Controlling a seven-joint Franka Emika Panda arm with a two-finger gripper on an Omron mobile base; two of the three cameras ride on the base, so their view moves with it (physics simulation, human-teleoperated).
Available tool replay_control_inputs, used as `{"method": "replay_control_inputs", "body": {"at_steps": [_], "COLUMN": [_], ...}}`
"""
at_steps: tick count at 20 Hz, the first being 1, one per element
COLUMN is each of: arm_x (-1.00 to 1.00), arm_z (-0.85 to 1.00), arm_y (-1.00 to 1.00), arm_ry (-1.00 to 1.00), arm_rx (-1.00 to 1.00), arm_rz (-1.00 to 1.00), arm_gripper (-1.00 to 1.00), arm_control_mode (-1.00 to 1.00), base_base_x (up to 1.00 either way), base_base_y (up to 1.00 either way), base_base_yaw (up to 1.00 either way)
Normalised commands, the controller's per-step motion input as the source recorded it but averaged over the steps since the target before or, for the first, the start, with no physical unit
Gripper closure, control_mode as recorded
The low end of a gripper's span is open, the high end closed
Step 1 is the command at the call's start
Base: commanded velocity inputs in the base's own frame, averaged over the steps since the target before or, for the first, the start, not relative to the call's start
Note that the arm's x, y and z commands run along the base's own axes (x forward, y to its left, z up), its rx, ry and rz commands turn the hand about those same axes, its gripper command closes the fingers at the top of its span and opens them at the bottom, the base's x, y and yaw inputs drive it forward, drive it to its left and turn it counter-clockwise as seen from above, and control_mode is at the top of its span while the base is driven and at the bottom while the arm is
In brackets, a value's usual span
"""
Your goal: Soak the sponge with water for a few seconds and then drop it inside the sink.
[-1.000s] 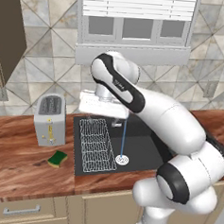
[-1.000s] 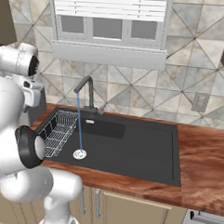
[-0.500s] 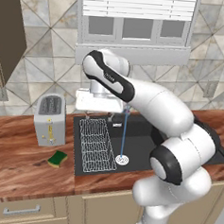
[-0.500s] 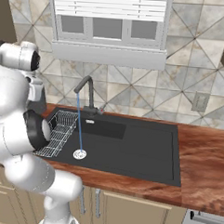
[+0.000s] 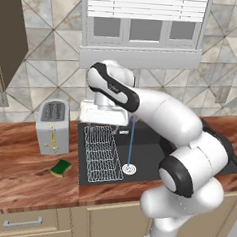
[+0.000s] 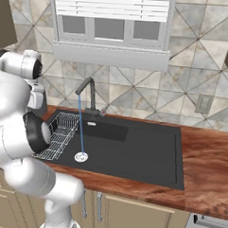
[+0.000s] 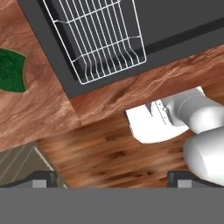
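Pincer [image 7: 112, 177] spread wide, tips barely visible, holding nothing; sponge [image 7: 12, 70] cut off at the frame's edge.

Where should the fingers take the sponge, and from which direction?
From straight above, closing across the narrower span of the sponge. It lies flat, green side up, on the wooden counter between the toaster and the sink, so only its thin side edges offer a hold.
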Motion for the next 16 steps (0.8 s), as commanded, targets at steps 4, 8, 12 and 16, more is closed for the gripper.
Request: {"method": "replay_control_inputs", "body": {"at_steps": [4,8,12,16], "arm_x": [0.0,0.0,0.0,0.0], "arm_z": [-0.21,-0.01,0.0,-0.11], "arm_y": [0.1,0.23,0.21,0.22], "arm_ry": [-0.07,-0.09,-0.11,-0.14], "arm_rx": [-0.08,-0.13,-0.08,-0.03], "arm_rz": [-0.05,-0.05,-0.02,0.0], "arm_gripper": [-1.0,-1.0,-1.0,-1.0], "arm_control_mode": [-1.0,-1.0,-1.0,-1.0], "base_base_x": [0.0,0.0,0.0,0.0], "base_base_y": [0.0,0.0,0.0,0.0], "base_base_yaw": [0.0,0.0,0.0,0.0]}}
